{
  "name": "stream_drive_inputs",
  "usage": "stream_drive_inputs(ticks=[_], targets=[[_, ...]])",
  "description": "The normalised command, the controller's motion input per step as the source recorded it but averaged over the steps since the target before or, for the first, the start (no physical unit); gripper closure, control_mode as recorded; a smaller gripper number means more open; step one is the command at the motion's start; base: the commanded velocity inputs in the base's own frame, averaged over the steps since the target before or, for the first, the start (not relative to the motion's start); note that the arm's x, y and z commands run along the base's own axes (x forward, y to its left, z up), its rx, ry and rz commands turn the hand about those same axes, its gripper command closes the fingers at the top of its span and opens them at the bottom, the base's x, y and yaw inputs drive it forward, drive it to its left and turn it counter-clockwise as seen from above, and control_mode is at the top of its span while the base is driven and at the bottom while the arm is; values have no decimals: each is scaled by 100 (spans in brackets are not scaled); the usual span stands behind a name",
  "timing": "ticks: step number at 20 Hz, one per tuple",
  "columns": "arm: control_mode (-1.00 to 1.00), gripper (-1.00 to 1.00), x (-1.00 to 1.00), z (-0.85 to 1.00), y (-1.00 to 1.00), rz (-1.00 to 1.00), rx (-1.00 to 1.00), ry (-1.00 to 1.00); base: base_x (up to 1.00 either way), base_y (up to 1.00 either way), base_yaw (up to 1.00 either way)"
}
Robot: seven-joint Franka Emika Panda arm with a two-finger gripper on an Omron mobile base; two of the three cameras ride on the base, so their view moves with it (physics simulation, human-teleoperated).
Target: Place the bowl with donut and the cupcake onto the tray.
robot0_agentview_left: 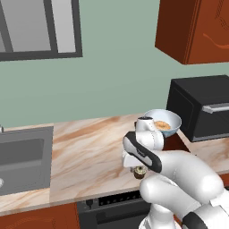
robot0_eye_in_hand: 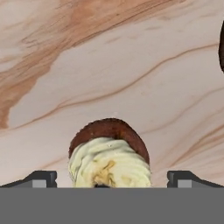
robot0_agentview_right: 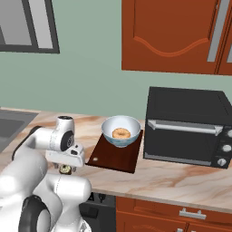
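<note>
The pale blue bowl (robot0_agentview_right: 118, 141) (robot0_agentview_left: 175, 125) stands on the back end of the dark reddish-brown tray (robot0_agentview_right: 113, 158) (robot0_agentview_left: 175, 142), with the orange donut (robot0_agentview_right: 120, 133) (robot0_agentview_left: 163, 125) inside it. The cupcake (robot0_eye_in_hand: 109, 153) (robot0_agentview_left: 140, 172) (robot0_agentview_right: 65, 169), dark brown with a pale swirled top, sits on the marble counter left of the tray, near the front edge. My gripper (robot0_eye_in_hand: 111, 180) (robot0_agentview_left: 139, 167) (robot0_agentview_right: 66, 166) hangs open straight above it. In the hand view its fingertips (robot0_eye_in_hand: 41, 178) stand wide on either side of the cupcake, apart from it.
A black microwave (robot0_agentview_right: 188, 127) (robot0_agentview_left: 201, 107) stands right of the tray. A steel sink (robot0_agentview_left: 22, 159) is set into the counter at the far left. Wooden cabinets (robot0_agentview_right: 172, 36) hang above. A stove front (robot0_agentview_left: 112, 205) lies below the counter edge.
</note>
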Motion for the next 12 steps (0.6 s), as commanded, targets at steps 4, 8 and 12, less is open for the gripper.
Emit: stream_drive_inputs(ticks=[4, 8, 12], targets=[[-100, -100, 0, -9, 0, 0, 0, 4, 0, 0, 0], [-100, 100, 0, -7, 0, 0, 0, 6, 0, 0, 0], [-100, 100, 0, -3, 0, 0, 0, 4, 0, 0, 0]])
